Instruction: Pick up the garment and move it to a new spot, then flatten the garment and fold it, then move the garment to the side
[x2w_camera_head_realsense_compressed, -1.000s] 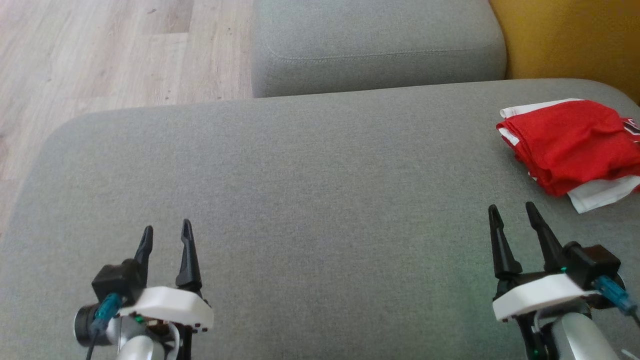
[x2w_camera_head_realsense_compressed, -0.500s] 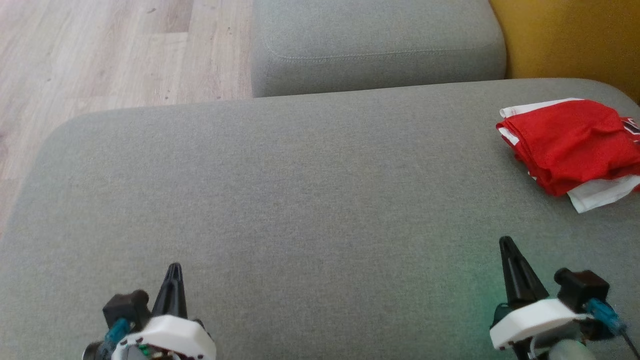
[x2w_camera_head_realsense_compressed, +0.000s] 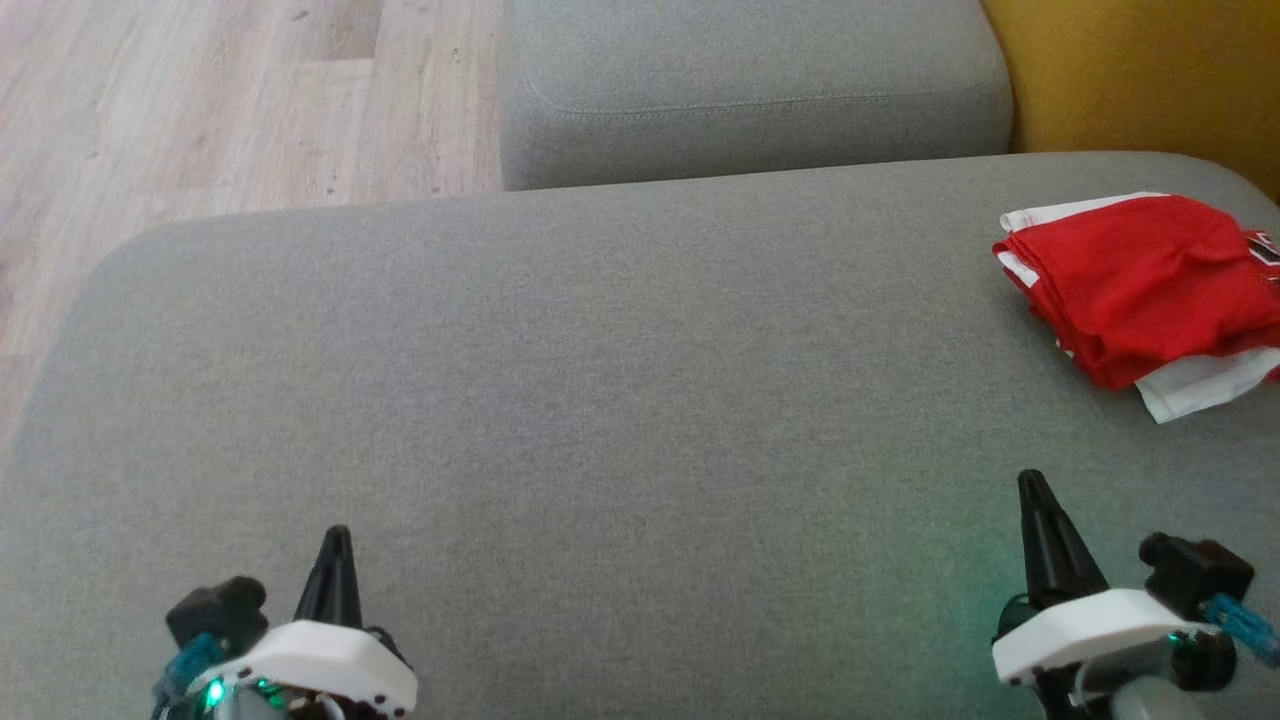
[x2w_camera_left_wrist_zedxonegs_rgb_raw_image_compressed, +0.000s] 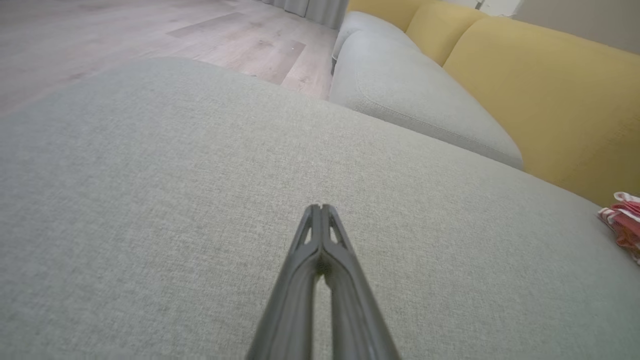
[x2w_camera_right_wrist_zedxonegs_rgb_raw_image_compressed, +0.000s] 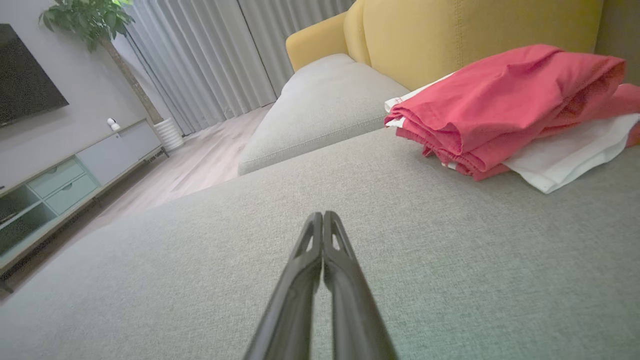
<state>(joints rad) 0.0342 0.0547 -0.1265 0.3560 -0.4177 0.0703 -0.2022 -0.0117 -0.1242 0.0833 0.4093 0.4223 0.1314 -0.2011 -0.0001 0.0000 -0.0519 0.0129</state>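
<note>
The garment (x2w_camera_head_realsense_compressed: 1140, 290) lies on the sofa seat (x2w_camera_head_realsense_compressed: 600, 400) by its far right corner; a second cushion (x2w_camera_head_realsense_compressed: 750, 90) sits behind the seat's far edge.

light: soft, even daylight | shadows: faint | wrist views: edge distortion

The left gripper (x2w_camera_head_realsense_compressed: 336, 545) sits low on the left with its two dark fingers pressed tight together, holding nothing. The right gripper (x2w_camera_head_realsense_compressed: 1032, 495) sits low on the right, pinched together too, and empty.
</note>
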